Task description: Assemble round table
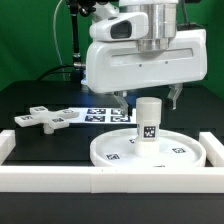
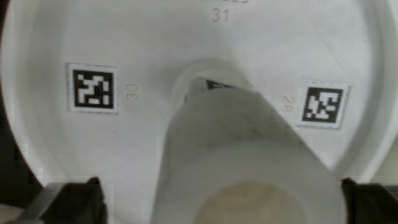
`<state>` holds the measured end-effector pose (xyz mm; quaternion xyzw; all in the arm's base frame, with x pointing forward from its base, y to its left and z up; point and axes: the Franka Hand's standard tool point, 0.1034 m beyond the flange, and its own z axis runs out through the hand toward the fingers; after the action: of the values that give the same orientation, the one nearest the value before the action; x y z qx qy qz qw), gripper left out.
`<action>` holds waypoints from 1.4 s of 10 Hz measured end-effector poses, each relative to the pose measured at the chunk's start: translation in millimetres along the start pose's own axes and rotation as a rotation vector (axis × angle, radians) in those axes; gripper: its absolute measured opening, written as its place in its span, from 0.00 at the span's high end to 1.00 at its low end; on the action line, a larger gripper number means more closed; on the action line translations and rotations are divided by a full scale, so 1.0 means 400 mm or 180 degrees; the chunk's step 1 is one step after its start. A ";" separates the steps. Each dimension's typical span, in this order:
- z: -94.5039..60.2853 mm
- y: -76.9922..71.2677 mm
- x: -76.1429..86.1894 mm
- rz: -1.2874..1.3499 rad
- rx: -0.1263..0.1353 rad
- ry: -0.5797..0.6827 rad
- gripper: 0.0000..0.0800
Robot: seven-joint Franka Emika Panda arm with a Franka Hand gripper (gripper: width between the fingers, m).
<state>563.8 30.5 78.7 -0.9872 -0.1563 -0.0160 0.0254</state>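
Note:
The large round disc [image 1: 150, 152] lies flat on the table behind the front wall. The short cylindrical leg [image 1: 148, 120] stands upright in its middle, with a tag on its side. My gripper [image 1: 150, 99] is open just above the leg, one finger on each side of the leg's top and apart from it. In the wrist view the leg [image 2: 249, 150] rises toward the camera from the disc [image 2: 107, 50], between the dark fingertips [image 2: 71, 205]; the gripper [image 2: 217, 205] holds nothing. The flat cross-shaped foot piece [image 1: 40, 119] lies on the table at the exterior view's left.
The marker board [image 1: 100, 113] lies flat behind the disc. A white straight-walled rim [image 1: 110, 180] runs along the front and up both sides of the black table. A green backdrop stands behind.

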 end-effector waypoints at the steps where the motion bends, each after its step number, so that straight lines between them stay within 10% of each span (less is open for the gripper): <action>1: 0.002 -0.002 -0.001 -0.0002 0.0001 -0.0003 0.19; 5: 0.004 -0.005 -0.001 0.0029 0.0005 -0.0003 0.49; 14: 0.007 -0.007 0.000 0.1994 0.0125 0.0096 0.49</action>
<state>563.1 33.3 76.2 -0.9864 0.1555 -0.0191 0.0505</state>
